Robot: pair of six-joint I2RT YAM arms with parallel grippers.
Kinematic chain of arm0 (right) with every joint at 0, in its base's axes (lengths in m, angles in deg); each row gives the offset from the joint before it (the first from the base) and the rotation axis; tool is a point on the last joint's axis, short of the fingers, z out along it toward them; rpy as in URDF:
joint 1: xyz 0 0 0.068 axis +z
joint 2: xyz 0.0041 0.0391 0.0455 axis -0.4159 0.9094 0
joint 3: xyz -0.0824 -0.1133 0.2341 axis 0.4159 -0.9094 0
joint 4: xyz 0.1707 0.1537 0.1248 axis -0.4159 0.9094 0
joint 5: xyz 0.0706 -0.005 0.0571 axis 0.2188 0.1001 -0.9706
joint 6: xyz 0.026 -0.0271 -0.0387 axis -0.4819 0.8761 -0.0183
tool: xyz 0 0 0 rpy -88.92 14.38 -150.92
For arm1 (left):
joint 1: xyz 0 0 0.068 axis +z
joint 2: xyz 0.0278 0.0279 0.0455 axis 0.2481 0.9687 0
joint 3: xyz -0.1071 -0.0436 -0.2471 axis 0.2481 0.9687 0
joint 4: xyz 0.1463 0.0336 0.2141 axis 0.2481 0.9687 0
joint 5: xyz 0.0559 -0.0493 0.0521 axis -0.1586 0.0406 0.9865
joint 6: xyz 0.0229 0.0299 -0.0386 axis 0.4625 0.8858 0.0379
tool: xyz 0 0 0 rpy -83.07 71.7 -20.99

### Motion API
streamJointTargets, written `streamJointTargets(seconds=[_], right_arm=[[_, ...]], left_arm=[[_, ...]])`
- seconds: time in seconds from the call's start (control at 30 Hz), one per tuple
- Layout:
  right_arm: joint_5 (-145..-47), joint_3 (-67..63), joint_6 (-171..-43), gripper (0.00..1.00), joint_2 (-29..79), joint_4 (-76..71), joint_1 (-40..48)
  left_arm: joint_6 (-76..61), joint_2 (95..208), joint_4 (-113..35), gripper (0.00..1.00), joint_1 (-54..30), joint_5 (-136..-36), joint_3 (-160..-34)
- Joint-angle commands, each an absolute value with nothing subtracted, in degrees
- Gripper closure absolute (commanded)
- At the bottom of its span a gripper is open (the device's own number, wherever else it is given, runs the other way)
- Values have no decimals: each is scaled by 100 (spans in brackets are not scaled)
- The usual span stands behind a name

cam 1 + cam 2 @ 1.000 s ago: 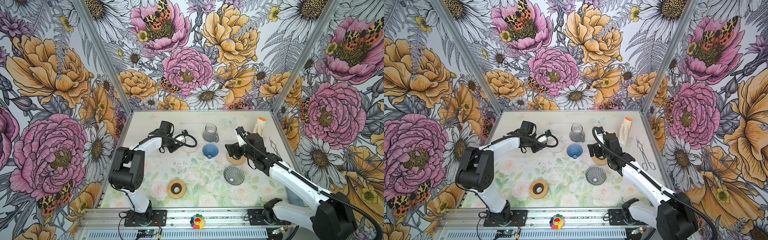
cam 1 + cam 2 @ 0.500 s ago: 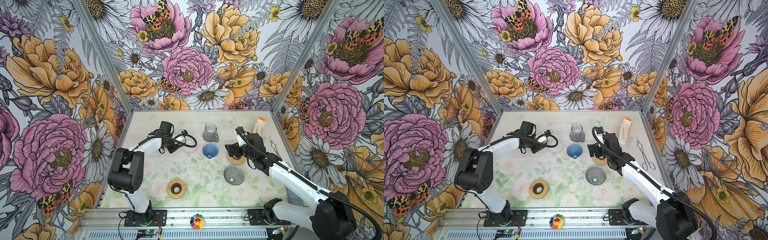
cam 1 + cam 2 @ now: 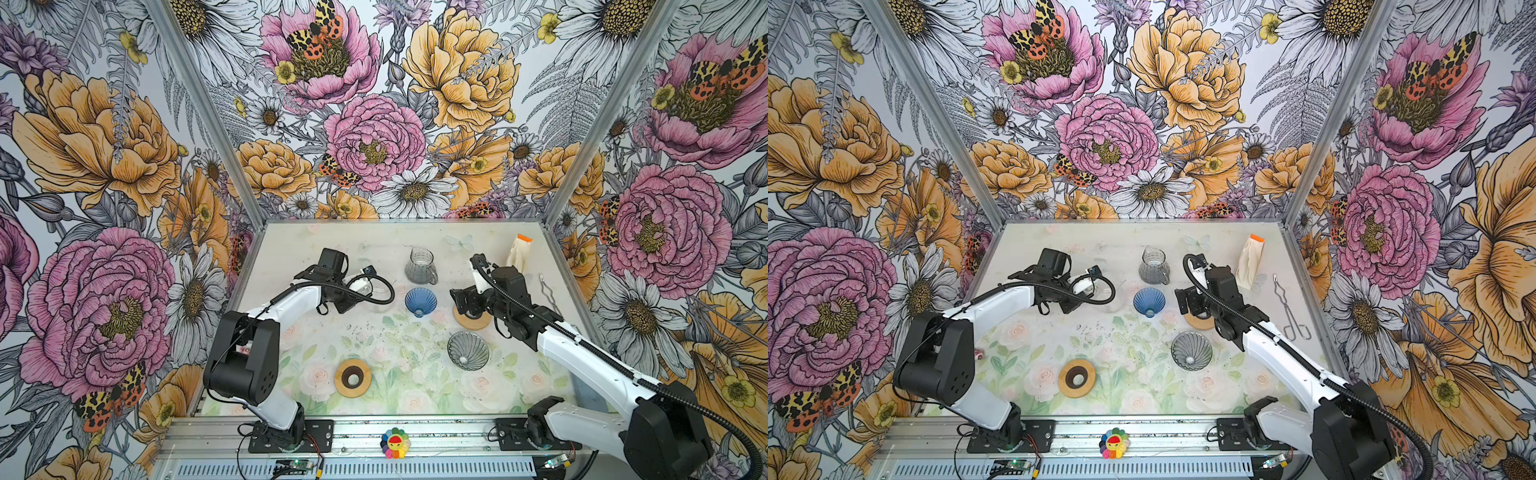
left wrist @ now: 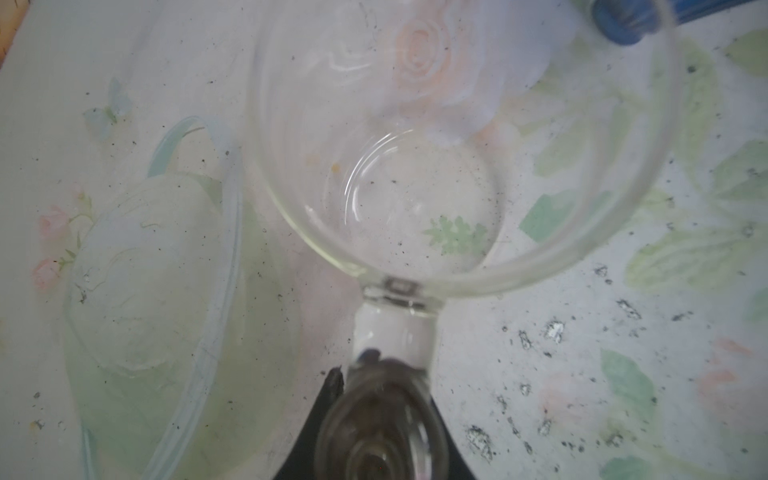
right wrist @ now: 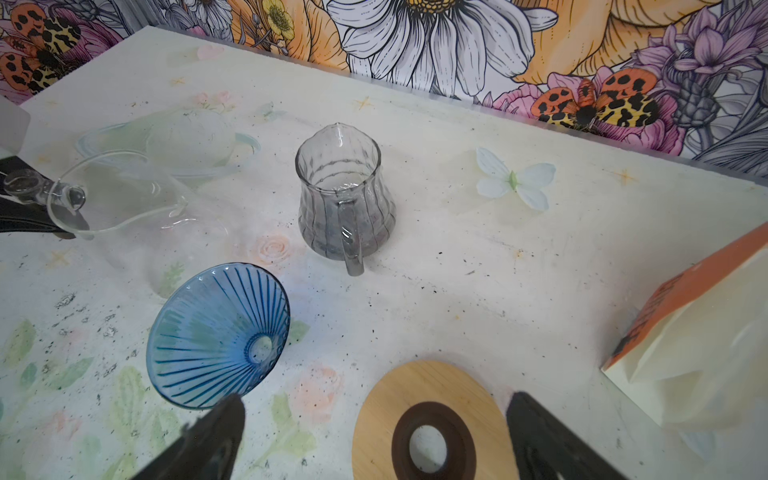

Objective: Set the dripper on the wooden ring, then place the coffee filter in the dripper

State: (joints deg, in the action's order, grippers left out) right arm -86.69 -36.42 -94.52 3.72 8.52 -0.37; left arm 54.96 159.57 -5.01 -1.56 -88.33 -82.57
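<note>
Top views, filters (image 3: 517, 254): standing at the back right, well apart from the blue dripper (image 3: 420, 302); none placed yet.
Left wrist, left gripper (image 4: 386, 399): pinched narrow on the handle of the glass jug (image 4: 415, 199), I think to steady it.
Right wrist, right gripper (image 5: 374, 415): spread wide over the wooden ring (image 5: 382, 395), free to fetch a filter.

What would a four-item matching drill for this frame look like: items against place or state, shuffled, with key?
Items
1. blue dripper
2. clear carafe
3. grey pitcher
4. filter pack

Place or state
A. handle clamped in the left gripper
B. back right of the table, orange end
C. open side up, mid-table
D. standing upright, back middle

Pairs: 1-C, 2-A, 3-D, 4-B
</note>
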Motion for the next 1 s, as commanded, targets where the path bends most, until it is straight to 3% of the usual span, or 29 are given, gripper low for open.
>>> streamJointTargets(seconds=[0.0, 0.6, 0.97], right_arm=[[-8599, -3588, -9413, 0, 338, 745, 15], [-8608, -3703, -9434, 1, 187, 663, 56], [-8634, -3693, -9416, 0, 153, 654, 71]], left_arm=[[5274, 15562, -613, 82, -187, -8792, -8069], [4742, 14498, -601, 80, -442, -8422, -7002], [4603, 14554, -601, 70, -503, -8289, -6926]])
